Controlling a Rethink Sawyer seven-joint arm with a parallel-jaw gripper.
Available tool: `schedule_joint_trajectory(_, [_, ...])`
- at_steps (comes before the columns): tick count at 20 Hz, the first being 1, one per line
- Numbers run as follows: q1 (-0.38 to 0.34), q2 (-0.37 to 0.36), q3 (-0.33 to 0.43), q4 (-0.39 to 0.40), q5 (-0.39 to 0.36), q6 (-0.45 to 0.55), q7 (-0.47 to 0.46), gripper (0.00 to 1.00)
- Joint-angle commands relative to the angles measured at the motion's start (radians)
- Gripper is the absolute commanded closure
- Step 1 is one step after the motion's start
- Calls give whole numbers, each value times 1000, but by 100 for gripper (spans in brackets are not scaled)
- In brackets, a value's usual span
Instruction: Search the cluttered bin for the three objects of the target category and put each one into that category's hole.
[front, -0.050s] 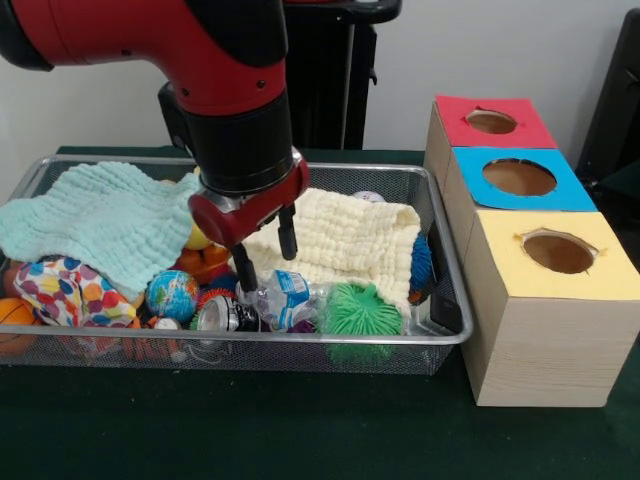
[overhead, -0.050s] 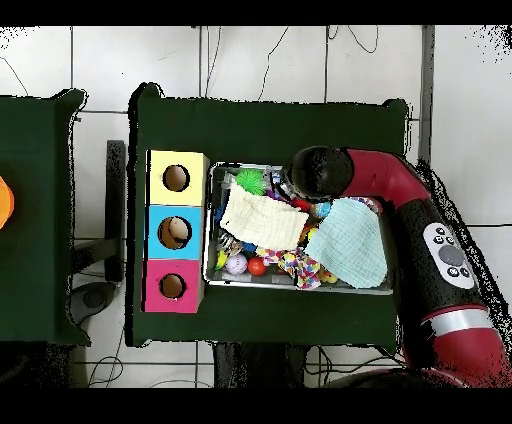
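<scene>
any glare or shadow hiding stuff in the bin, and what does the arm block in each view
Front view: even light, no strong glare; the arm hides the wire bin's far middle, and the open gripper hangs over the crushed plastic bottle. Overhead view: the arm covers the gripper and the bin's top right corner; the dark cloth table shows little shadow.
</scene>
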Motion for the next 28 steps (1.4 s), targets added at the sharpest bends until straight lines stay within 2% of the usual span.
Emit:
schedule_joint_trajectory(1, [-55, 1, 57, 101, -51, -32, -156, 0])
schedule_joint_trajectory(8, [-83, 26, 64, 117, -76, -71, -155, 0])
schedule_joint_trajectory(11, [-61, 47, 63, 104, -84, -84, -124, 0])
schedule_joint_trajectory(22, [16, 44, 53, 115, -79, -118, -17, 0])
schedule_joint_trajectory(28, [38, 17, 38, 158, -66, -153, 30, 0])
